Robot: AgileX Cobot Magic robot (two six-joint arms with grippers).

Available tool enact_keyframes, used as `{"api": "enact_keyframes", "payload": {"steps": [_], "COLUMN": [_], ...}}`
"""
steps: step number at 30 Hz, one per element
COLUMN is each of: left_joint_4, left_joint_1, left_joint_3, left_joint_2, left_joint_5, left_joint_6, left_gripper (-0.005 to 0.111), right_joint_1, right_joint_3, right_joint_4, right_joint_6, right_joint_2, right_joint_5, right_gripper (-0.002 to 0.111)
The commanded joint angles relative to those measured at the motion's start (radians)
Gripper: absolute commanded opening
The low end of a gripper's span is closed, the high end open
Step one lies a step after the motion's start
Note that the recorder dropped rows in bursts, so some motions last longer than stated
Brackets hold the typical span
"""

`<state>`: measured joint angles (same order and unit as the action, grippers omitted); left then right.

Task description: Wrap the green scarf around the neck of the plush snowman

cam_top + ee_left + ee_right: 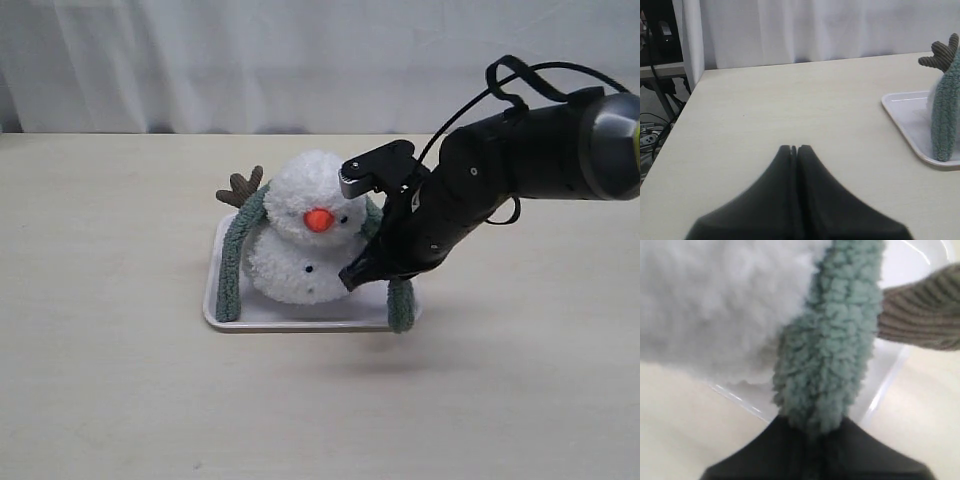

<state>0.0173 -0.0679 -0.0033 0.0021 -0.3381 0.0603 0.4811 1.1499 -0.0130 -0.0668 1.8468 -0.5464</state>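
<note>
The plush snowman (300, 235) sits upright on a white tray (300, 318), facing the camera. The green scarf (232, 265) lies behind its neck and hangs down both sides; one end rests on the tray's left part, the other end (401, 305) dangles over the tray's right rim. My right gripper (356, 278) is shut on the scarf's right part, tight against the snowman's body. In the right wrist view the scarf (835, 350) rises out of the closed gripper (812, 432) beside the white plush (715, 305). My left gripper (794, 148) is shut and holds nothing, well to the tray's left.
A brown twig arm (241, 187) sticks out behind the snowman's left side; the other twig arm (925, 310) lies next to the held scarf. The tray's corner (905, 115) and hanging scarf end (944, 115) show in the left wrist view. A white curtain backs the table.
</note>
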Motion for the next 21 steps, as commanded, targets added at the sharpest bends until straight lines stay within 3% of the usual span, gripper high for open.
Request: {"api": "enact_keyframes", "payload": {"steps": [1, 9, 16, 21], "left_joint_4": [0.0, 0.0, 0.0, 0.0], "left_joint_1": [0.004, 0.004, 0.004, 0.004], "left_joint_3": [0.003, 0.003, 0.003, 0.003], "left_joint_2": [-0.002, -0.002, -0.002, -0.002], "left_joint_5": [0.012, 0.012, 0.012, 0.012], "left_joint_6": [0.002, 0.002, 0.002, 0.002], "left_gripper": [0.0, 0.0, 0.0, 0.0], "right_joint_1": [-0.002, -0.002, -0.002, -0.002], "right_joint_3": [0.003, 0.003, 0.003, 0.001], "right_joint_4": [0.119, 0.465, 0.551, 0.559], "right_joint_6": [-0.008, -0.252, -0.289, -0.285], "right_joint_2": [-0.01, -0.01, -0.01, -0.006], "right_joint_5": [-0.008, -0.029, -0.024, -0.028], "right_gripper": [0.004, 0.008, 0.033, 0.042]}}
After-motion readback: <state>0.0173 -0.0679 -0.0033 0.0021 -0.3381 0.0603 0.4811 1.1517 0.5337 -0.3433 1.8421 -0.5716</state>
